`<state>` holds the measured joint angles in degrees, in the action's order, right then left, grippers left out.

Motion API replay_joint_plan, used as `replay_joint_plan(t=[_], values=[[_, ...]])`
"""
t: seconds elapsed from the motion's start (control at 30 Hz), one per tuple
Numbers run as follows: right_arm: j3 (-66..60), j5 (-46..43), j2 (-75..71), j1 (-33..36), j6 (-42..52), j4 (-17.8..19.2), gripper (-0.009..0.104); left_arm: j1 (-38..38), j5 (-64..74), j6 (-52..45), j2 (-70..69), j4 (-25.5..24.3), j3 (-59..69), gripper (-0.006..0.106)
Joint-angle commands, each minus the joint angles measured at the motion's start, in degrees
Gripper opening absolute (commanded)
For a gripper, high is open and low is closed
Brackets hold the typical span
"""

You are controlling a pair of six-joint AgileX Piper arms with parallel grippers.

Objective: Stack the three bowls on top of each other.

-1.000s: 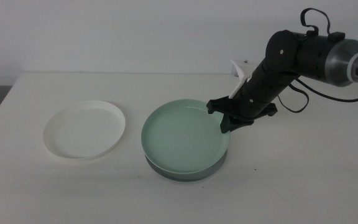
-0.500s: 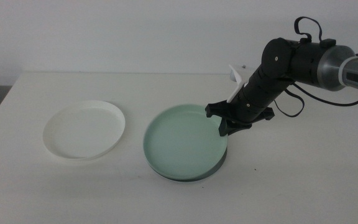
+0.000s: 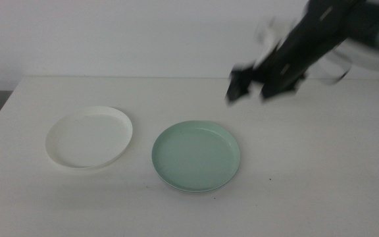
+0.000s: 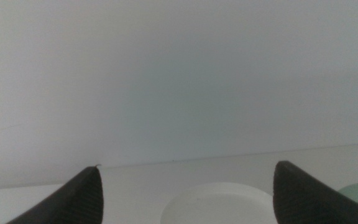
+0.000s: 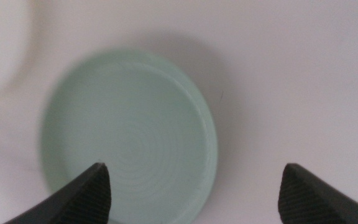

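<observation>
Taking the mint green bowl (image 3: pixel 196 155) as the landmark: bare table (image 3: pixel 308 164) lies open on its right and front. To its left the white bowl (image 3: pixel 89 137) sits just beside it, with only a narrow strip of table between. Above and behind it hangs the right gripper (image 3: pixel 249 85), blurred, jaws apparently spread; the room directly over the bowl looks free.
</observation>
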<state>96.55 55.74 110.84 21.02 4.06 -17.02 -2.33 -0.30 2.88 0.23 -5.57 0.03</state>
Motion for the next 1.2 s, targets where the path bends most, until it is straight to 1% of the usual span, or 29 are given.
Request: replay_joint_plan(t=[0.0, 0.17, 0.23, 0.3, 0.43, 0.5, 0.7, 0.87, 1.17], values=[[3.11, 4.73, -7.69, -2.37, 3.43, 1.01, 0.089, 0.05, -0.52, 0.04, -0.23, -0.02, -0.03, 0.094], [0.77, 7.7, -24.86, -5.17, 11.29, -0.26, 0.089, 0.05, -0.52, 0.04, -0.23, -0.02, -0.03, 0.094], [-2.32, 7.53, -31.91, -5.3, 12.08, -0.58, 0.089, 0.05, -0.52, 0.04, -0.23, -0.02, -0.03, 0.094], [-6.82, 7.43, -39.45, -5.3, 14.28, -2.3, 0.089, 0.05, -0.52, 0.04, -0.23, -0.02, -0.03, 0.094], [-14.79, 5.66, -50.91, -5.3, 16.97, -7.42, 0.089, 0.05, -0.52, 0.04, -0.23, -0.02, -0.03, 0.094], [-17.22, 4.45, -54.34, -5.3, 18.53, -8.41, 0.089, 0.05, -0.52, 0.04, -0.23, -0.02, -0.03, 0.094], [-18.12, 4.04, -56.14, -5.3, 18.53, -8.65, 0.089, 0.05, -0.52, 0.04, -0.23, -0.02, -0.03, 0.094], [-18.12, 1.64, -56.14, -5.3, 18.65, -8.64, 0.089, 0.05, -0.52, 0.04, -0.23, -0.02, -0.03, 0.094], [-18.12, 1.43, -56.14, -5.3, 18.44, -8.64, 0.089, 0.05, -0.52, 0.04, -0.23, -0.02, -0.03, 0.094]])
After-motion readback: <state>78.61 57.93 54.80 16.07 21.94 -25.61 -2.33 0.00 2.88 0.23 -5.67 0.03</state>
